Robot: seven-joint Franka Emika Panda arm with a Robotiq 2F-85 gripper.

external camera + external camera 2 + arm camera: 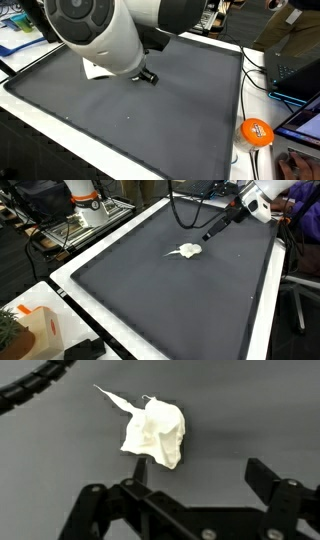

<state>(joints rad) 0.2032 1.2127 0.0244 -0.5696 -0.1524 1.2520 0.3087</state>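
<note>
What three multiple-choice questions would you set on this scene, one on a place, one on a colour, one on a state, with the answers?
1. Where does the crumpled tissue lie? A on the dark grey mat; B on a chair; C inside a box.
2. What colour is the round thing beside the mat? A green; B orange; C purple.
3. How does the pincer stand? A shut on the tissue; B shut and empty; C open and empty.
Answers: 1 A, both exterior views show it on the mat; 2 B, an exterior view shows it orange; 3 C, the wrist view shows its fingers wide apart, gripping nothing.
</note>
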